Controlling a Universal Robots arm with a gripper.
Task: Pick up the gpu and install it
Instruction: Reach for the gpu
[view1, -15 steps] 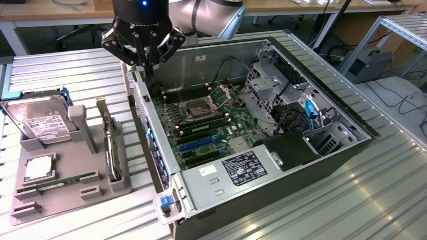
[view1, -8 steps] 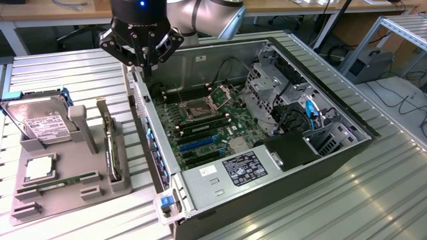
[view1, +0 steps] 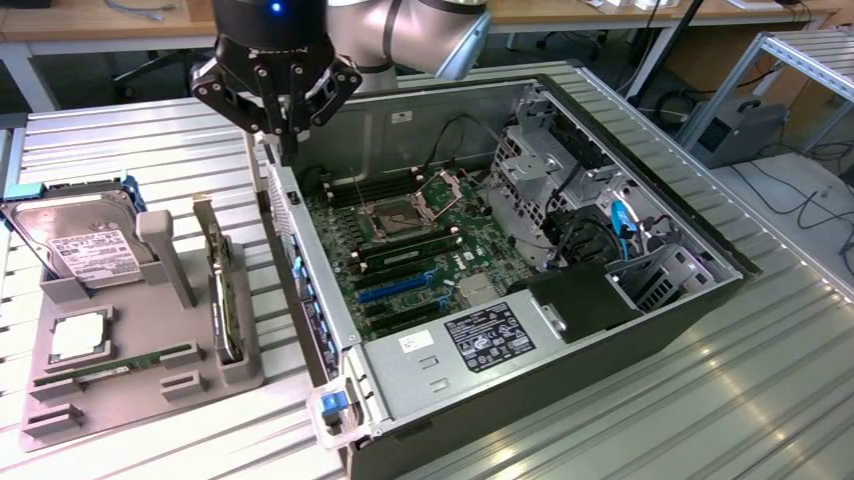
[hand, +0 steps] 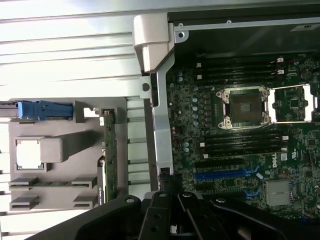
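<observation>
Tool (view1: 283, 140) fingers are pressed together and pinch nothing; it hangs over the rim of the open computer case (view1: 561, 330), at about eleven o'clock in the exterior view. The gpu (view1: 220, 290) stands on edge in a slot of the grey holder (view1: 127, 405) on the tabletop (view1: 107, 150), between six and seven o'clock from the tool and just beside the case wall. The hard drive (view1: 83, 250) sits at its nine o'clock. The step in hand looks like the approach to the card. Done well, the fingers would spread before descending, line up with the card's flat faces, take the top edge near its middle, clear of the bracket, and draw straight up.
</observation>
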